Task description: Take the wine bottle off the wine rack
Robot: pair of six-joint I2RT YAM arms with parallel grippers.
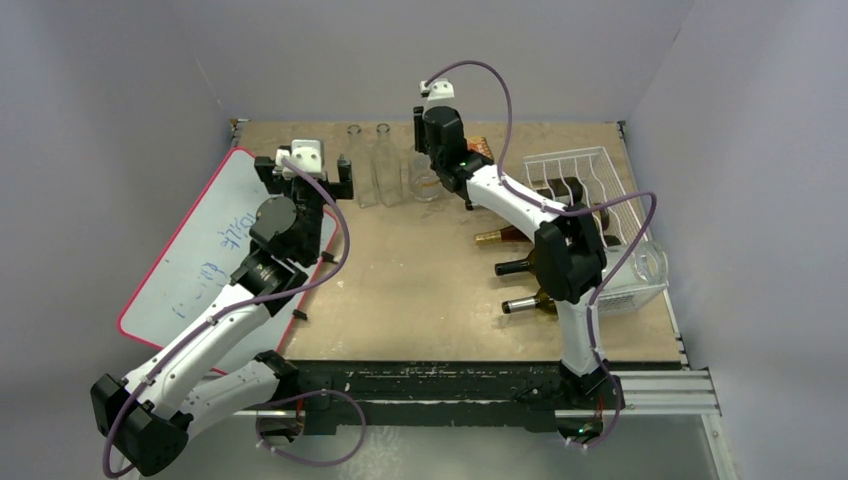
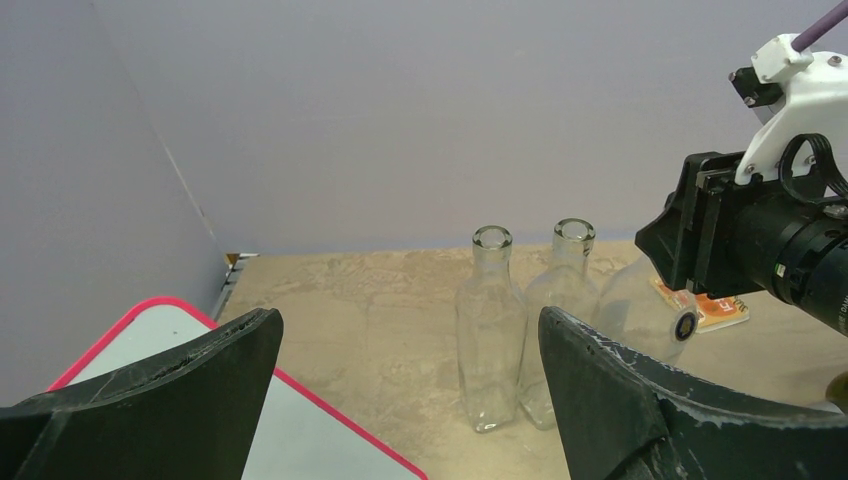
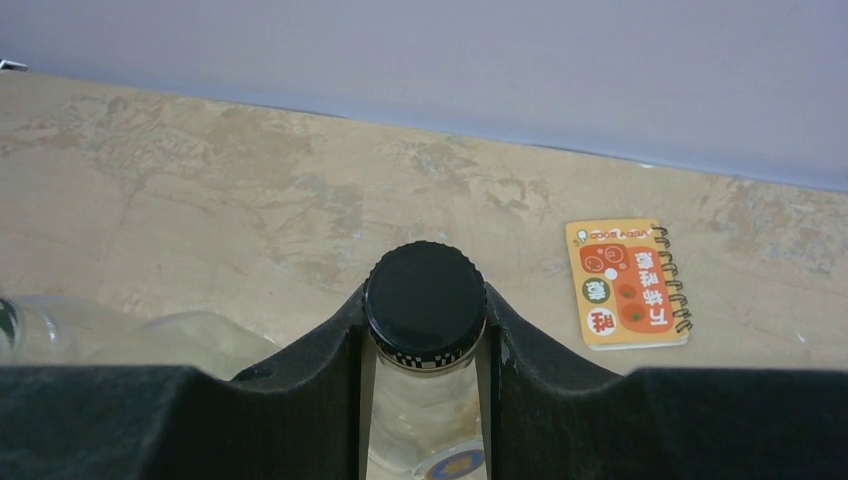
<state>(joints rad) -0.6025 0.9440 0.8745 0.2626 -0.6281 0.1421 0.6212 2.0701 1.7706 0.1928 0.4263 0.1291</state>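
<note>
Grey walls close round a mottled tan bench, and the work sits at its far edge. The right hand is clamped on the neck of a clear wine bottle with a black ribbed cap, one finger on each side just under the cap. That bottle stands upright and well clear of the wine rack, which lies nearer the front and to the right of this hand, near the arm's elbow. I cannot tell whether the bottle's base touches the bench. By my reading the lift-off is done for this bottle, and what is left is to let go. Four dark bottles still lie in the rack with their necks poking out. Just to the left of the right hand stands a pair of uncapped clear bottles, close enough to be knocked when the hand lets go. An orange spiral notebook lies flat ahead of it and to the right. The left hand hovers wide open and empty, facing those clear bottles, with a red-edged whiteboard below it and to its left.
</note>
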